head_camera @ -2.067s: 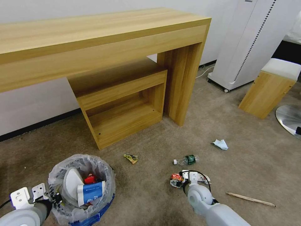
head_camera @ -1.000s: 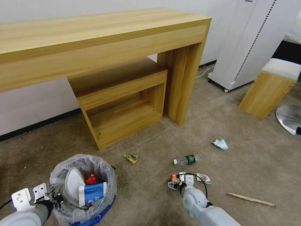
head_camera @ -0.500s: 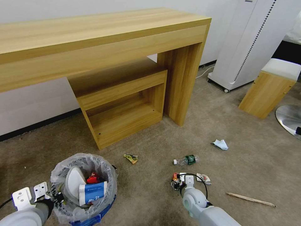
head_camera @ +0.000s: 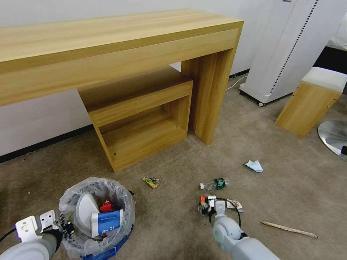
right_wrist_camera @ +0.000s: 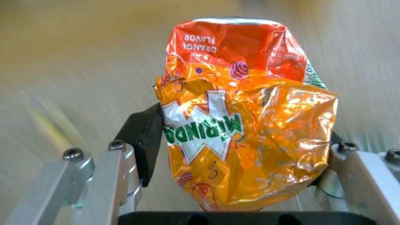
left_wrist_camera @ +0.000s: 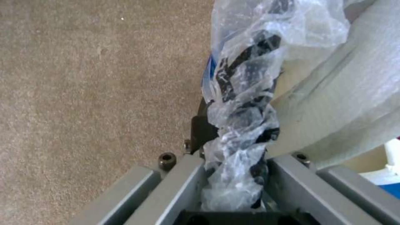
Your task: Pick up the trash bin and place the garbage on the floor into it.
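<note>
- My left claw [left_wrist_camera: 233,175] sits at the lower left of the head view, clenched on the rim of the trash bin [head_camera: 108,249], with the clear liner bag [left_wrist_camera: 246,103] bunched between its fingers.
- The trash bin is blue with a crinkled clear bag over its mouth, close in front of me on the beige carpet floor [head_camera: 173,231]; whether its base touches the carpet I cannot tell.
- Inside the bin I see a white slipper [head_camera: 85,209], a blue-and-white wrapper [head_camera: 105,221] and something small and red [head_camera: 105,206].
- My right claw [right_wrist_camera: 237,175] is low over the floor, right of the bin, grasping a crushed orange soda can [right_wrist_camera: 246,125] with "Mirinda" and "orange flavor" printed on it.
- Just beside that claw a small wrapper [head_camera: 235,205] lies on the carpet.
- Beyond it lie a green-labelled clear bottle [head_camera: 216,183], a yellow-green wrapper [head_camera: 151,182] and a white tissue [head_camera: 254,165].
- A wooden stick [head_camera: 289,229] lies to the right.
- A wooden bench [head_camera: 119,39] with a lower shelf unit stands against the wall behind.
</note>
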You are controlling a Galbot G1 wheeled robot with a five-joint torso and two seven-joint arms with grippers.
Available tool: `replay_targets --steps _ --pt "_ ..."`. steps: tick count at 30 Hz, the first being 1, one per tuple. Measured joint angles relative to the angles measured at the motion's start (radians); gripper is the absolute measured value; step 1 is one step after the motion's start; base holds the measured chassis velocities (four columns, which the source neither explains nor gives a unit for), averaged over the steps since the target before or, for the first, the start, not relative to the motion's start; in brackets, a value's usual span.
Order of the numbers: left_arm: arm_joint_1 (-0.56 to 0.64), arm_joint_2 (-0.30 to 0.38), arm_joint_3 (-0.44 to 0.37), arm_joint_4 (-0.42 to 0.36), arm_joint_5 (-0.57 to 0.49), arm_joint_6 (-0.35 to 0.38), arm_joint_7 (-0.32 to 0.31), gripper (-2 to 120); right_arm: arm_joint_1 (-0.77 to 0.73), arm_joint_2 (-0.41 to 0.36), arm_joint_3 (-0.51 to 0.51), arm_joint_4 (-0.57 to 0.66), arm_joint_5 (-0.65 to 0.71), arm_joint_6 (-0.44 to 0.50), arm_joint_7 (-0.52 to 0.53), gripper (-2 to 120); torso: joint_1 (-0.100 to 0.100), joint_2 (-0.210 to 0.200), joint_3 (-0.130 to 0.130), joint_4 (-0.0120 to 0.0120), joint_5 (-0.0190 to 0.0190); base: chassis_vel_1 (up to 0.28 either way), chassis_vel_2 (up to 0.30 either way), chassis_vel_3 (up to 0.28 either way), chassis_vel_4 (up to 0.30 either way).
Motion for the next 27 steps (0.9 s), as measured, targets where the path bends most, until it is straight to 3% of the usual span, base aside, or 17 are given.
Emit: replay_targets --steps 2,3,5,7,9,11,13,15,18,21,25,27 --pt "0.008 0.012 -0.008 -0.015 -0.028 0.007 -0.016 0 0.035 -0.044 0.013 0.069 0.025 0.202 -0.253 60 0.000 0.000 0.000 0.0003 -0.0002 0.000 0.000 0.000 0.000" --pt "0.012 0.021 -0.012 -0.022 -0.047 0.009 -0.028 0 0.055 -0.066 0.008 0.120 0.080 0.247 -0.354 60 0.000 0.000 0.000 0.0002 -0.0002 0.000 0.000 0.000 0.000" --pt "0.014 0.026 -0.015 -0.026 -0.057 0.010 -0.033 0 0.067 -0.075 0.003 0.146 0.117 0.261 -0.395 60 0.000 0.000 0.000 0.0003 -0.0002 0.000 0.000 0.000 0.000" --pt "0.022 0.051 -0.030 -0.044 -0.102 0.015 -0.062 0 0.119 -0.100 -0.037 0.255 0.276 0.264 -0.510 60 0.000 0.000 0.000 0.0002 -0.0002 0.000 0.000 0.000 0.000" --pt "0.024 0.057 -0.034 -0.049 -0.111 0.015 -0.067 0 0.134 -0.104 -0.052 0.277 0.308 0.258 -0.538 60 0.000 0.000 0.000 0.0002 -0.0002 0.000 0.000 0.000 0.000" --pt "0.033 0.078 -0.047 -0.068 -0.148 0.015 -0.086 0 0.193 -0.115 -0.127 0.321 0.394 0.225 -0.620 60 0.000 0.000 0.000 0.0001 -0.0002 0.000 0.000 0.000 0.000" --pt "0.035 0.082 -0.049 -0.071 -0.152 0.015 -0.088 0 0.209 -0.117 -0.146 0.324 0.405 0.223 -0.631 60 0.000 0.000 0.000 0.0000 -0.0003 0.000 0.000 0.000 0.000" --pt "0.042 0.092 -0.055 -0.081 -0.174 0.016 -0.103 0 0.293 -0.114 -0.249 0.321 0.436 0.208 -0.670 60 0.000 0.000 0.000 0.0004 -0.0001 0.000 0.000 0.000 0.000" --pt "0.045 0.092 -0.055 -0.083 -0.181 0.018 -0.108 0 0.352 -0.101 -0.328 0.303 0.461 0.195 -0.673 60 0.000 0.000 0.000 0.0004 -0.0004 0.000 0.000 0.000 0.000" --pt "0.046 0.092 -0.054 -0.083 -0.183 0.018 -0.113 0 0.380 -0.088 -0.378 0.295 0.482 0.186 -0.659 60 0.000 0.000 0.000 0.0003 -0.0003 0.000 0.000 0.000 0.000" --pt "0.042 0.090 -0.053 -0.088 -0.197 0.016 -0.120 0 0.464 -0.030 -0.582 0.232 0.506 0.161 -0.583 60 0.000 0.000 0.000 0.0003 -0.0001 0.000 0.000 0.000 0.000" --pt "0.042 0.087 -0.053 -0.087 -0.197 0.015 -0.124 0 0.474 -0.018 -0.625 0.221 0.505 0.158 -0.568 60 0.000 0.000 0.000 0.0002 -0.0004 0.000 0.000 0.000 0.000"
